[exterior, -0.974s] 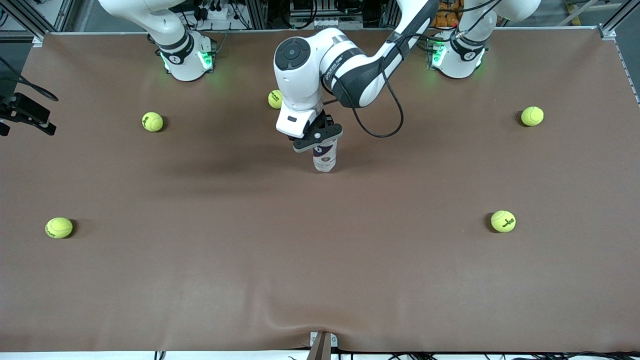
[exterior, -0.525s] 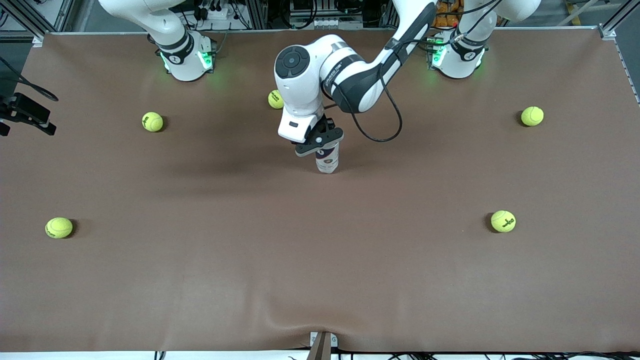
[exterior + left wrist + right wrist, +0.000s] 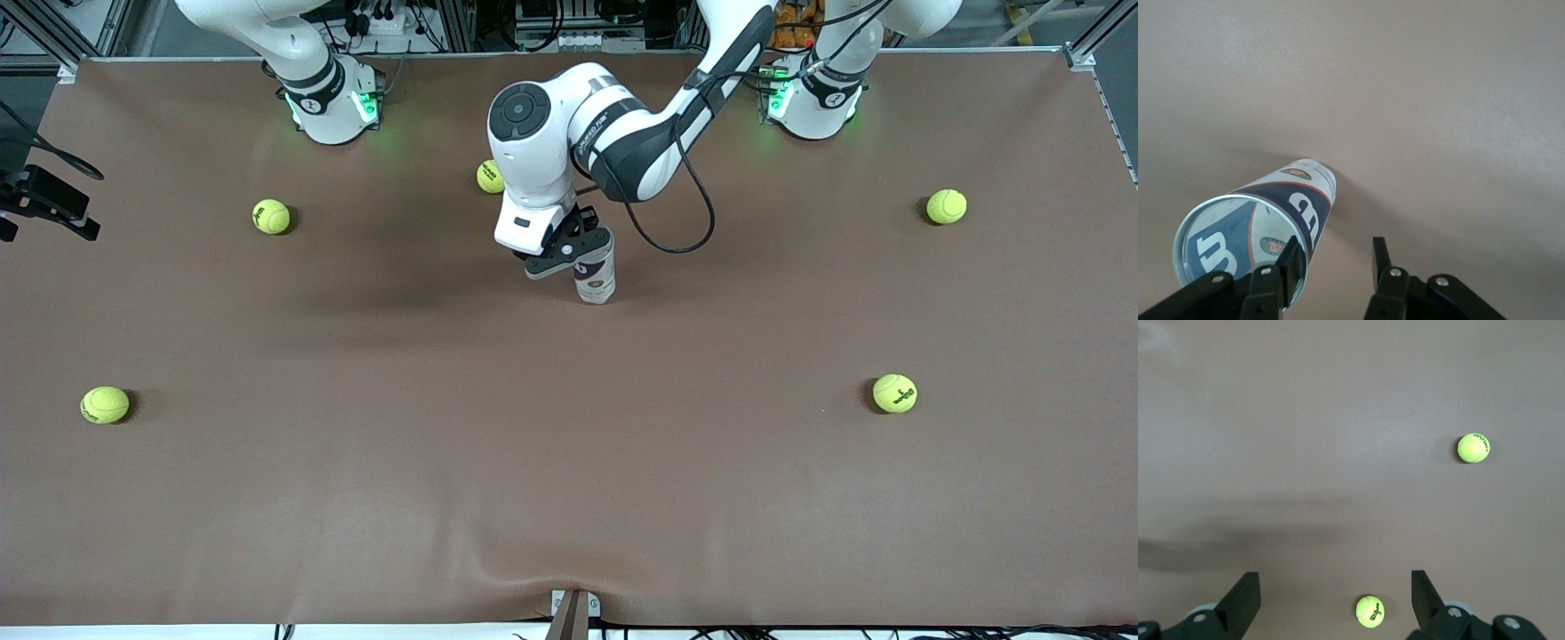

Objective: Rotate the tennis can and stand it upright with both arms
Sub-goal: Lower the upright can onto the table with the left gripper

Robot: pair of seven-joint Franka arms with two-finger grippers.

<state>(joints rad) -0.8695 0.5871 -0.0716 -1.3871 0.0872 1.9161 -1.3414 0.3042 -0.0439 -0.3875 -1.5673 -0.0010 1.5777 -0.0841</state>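
Left gripper (image 3: 1335, 263) fingers parted beside the upright tennis can (image 3: 595, 276); light, slick tube, best gripped mid-body; right gripper (image 3: 1336, 597) waits wide.

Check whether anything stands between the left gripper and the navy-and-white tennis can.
Nothing visible does. The left gripper is open right beside the upright navy-and-white tennis can, one finger against its rim.
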